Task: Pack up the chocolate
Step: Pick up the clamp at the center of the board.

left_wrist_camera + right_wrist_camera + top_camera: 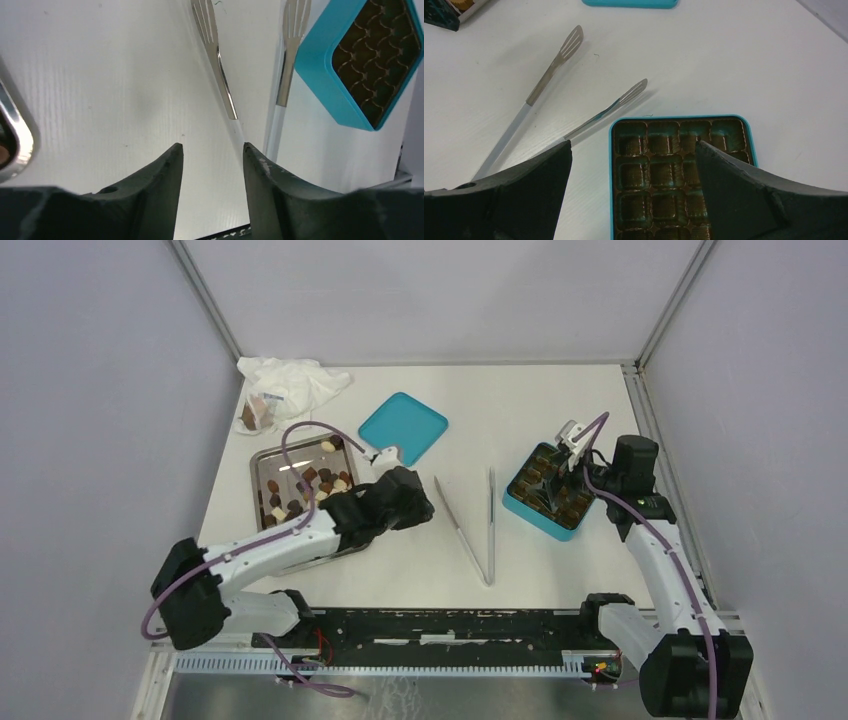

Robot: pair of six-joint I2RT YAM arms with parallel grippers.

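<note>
Steel tray [258, 465] at far left, holding the chocolate [310, 478]: loose small pieces, dark brown, light brown and cream, crowded together. Treat as light, rigid and smooth, likely to scuff or slip under hard fingers. Take one piece at a time across opposite flat sides, preferably an outer piece with free space beside it. Beyond the tray, a crumpled white bag [292, 383]; right of that, a teal lid [403, 427] lying flat.

Left gripper [212, 147] just right of the tray, jaws partly apart, nothing between, facing the tongs [463, 530]. Mind the tongs: splayed on the table directly between tray and box.

At right, teal box [528, 512] with brown divided liner, visible cells empty. Right gripper [633, 143] spread wide over it, holding nothing, overhanging the cells to be filled.
</note>
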